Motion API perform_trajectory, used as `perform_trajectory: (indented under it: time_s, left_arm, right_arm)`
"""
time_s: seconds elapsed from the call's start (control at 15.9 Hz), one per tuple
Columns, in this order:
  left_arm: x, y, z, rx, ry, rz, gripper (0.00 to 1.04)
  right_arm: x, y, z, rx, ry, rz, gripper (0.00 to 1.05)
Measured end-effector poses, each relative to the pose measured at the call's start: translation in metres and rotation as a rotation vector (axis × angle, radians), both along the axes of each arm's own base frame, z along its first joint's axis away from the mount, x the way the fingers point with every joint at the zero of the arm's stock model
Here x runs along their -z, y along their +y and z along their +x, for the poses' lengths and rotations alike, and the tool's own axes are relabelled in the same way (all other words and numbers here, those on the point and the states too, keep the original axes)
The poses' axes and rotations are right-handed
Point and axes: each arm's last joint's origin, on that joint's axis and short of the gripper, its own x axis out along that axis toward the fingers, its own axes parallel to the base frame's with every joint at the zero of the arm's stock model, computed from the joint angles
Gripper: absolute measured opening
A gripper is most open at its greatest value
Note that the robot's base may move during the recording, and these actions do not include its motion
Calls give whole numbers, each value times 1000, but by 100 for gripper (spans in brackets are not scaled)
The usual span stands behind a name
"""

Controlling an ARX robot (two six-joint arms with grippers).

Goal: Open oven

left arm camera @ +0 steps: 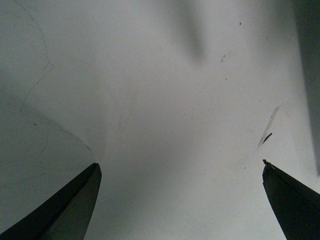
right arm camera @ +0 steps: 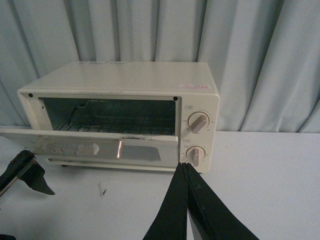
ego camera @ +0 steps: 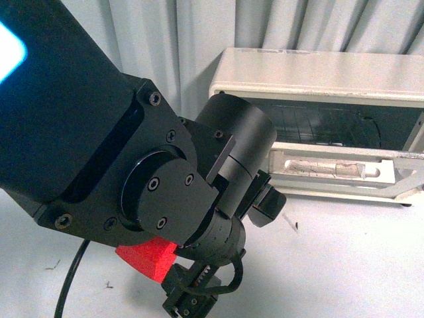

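Note:
The cream-white oven (ego camera: pixel 318 73) stands at the back of the white table, also in the right wrist view (right arm camera: pixel 120 80). Its glass door (right arm camera: pixel 95 147) hangs open, folded down to about level, with the silver handle (ego camera: pixel 331 169) at its front edge and the wire rack (right arm camera: pixel 115 120) showing inside. Two knobs (right arm camera: pixel 197 122) sit on its right side. My left arm fills the front view's left; its gripper (left arm camera: pixel 180 170) is open over bare table, holding nothing. My right gripper (right arm camera: pixel 185 167) is shut and empty, its tips pointing at the oven's lower right corner, a little short of it.
Grey curtains (right arm camera: pixel 250 50) hang behind the oven. The white table top (ego camera: pixel 344 265) spreads in front of the oven, with small dark specks. A black part of the left arm (right arm camera: pixel 22 172) shows in the right wrist view beside the open door.

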Motion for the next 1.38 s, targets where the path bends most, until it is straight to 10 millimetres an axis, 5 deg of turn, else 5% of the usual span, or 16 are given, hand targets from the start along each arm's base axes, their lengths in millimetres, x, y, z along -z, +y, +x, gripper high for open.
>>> perform_trajectory:
  time_s: [0.88,1.38]
  left_arm:
    - [0,0,0,0,0,0,98]
    - [0,0,0,0,0,0,98]
  right_arm:
    - [0,0,0,0,0,-1,3]
    - [0,0,0,0,0,0,87]
